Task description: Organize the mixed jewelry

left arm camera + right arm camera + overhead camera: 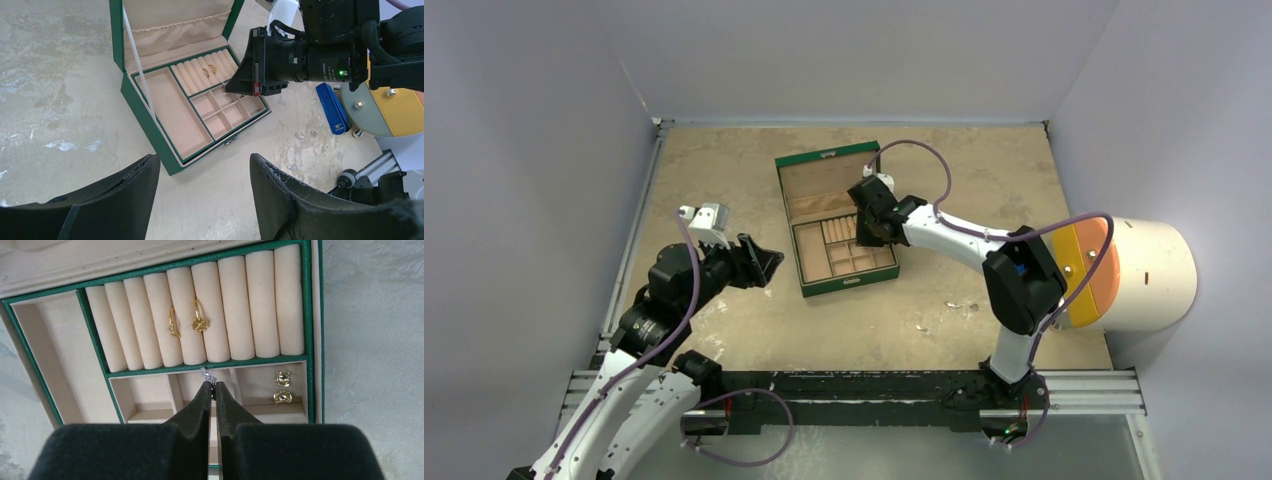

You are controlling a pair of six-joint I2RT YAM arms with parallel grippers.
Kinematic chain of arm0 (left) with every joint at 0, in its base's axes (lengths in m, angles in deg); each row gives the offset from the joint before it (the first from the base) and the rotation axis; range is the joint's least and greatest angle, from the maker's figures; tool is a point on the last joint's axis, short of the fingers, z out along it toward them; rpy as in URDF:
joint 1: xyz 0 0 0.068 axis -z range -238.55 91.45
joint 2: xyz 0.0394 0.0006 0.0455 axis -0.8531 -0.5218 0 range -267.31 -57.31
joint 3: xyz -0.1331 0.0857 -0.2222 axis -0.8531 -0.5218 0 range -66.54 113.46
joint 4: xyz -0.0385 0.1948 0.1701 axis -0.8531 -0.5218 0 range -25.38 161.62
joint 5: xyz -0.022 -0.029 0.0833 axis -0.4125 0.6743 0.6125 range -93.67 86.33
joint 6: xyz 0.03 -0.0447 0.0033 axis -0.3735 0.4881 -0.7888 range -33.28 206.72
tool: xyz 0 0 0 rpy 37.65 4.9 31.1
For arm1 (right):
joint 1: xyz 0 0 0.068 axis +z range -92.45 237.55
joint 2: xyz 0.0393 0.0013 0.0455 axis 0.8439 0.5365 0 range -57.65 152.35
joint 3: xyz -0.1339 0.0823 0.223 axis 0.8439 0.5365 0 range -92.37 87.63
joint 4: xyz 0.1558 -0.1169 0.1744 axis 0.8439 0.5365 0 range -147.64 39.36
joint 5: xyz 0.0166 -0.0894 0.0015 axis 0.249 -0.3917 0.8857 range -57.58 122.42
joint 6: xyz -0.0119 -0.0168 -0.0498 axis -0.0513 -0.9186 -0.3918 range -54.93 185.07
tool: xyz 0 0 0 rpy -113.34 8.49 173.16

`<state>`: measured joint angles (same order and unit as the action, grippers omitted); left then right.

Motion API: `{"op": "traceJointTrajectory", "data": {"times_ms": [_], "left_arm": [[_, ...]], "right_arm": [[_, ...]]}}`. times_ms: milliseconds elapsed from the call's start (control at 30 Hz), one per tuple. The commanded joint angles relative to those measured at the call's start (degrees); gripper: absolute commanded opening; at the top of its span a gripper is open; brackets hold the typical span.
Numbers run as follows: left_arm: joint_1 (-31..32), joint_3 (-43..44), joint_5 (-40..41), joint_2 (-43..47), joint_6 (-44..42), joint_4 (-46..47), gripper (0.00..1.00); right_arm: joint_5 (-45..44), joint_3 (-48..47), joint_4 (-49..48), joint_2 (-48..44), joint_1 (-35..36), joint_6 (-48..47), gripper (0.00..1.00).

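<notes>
The right pincer (212,386) pinches a tiny silvery stud (207,374) at its tips just above a small compartment of the green box (306,315), probably to drop it there, while the left pincer (202,159) hangs wide and empty.

1. Walls (844,50): plain pale grey panels, closing back, left and right sides.
2. Table (984,160): tan, mottled top with pale scuffs and worn patches.
3. Rail (874,385): aluminium extrusion along near table edge.
4. Light: even, soft, diffuse.

Above the open green jewelry box (313,340), the tiny sparkly piece (207,374) at the right claw's (212,385) tips is too small to identify.
</notes>
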<state>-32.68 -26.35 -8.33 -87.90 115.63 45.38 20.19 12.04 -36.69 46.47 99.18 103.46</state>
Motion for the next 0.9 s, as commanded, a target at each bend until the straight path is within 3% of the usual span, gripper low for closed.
{"op": "traceJointTrajectory", "data": {"times_ms": [0,233,600,867], "left_arm": [[-0.56,1.11,0.3,-0.03,0.01,1.63,0.66],[-0.56,1.04,0.27,-0.17,0.03,1.6,0.66],[-0.56,1.12,0.16,-0.08,0.01,1.61,0.66],[-0.56,1.06,0.28,-0.04,0.01,1.61,0.66]], "right_arm": [[0.45,1.13,-1.17,-3.39,0.53,-0.08,0.06],[0.0,2.38,-1.22,-3.77,0.65,0.36,0.07],[0.06,1.41,0.21,-5.44,0.68,0.12,0.23],[-1.96,6.09,2.34,-14.13,0.65,-0.42,0.23]]}}
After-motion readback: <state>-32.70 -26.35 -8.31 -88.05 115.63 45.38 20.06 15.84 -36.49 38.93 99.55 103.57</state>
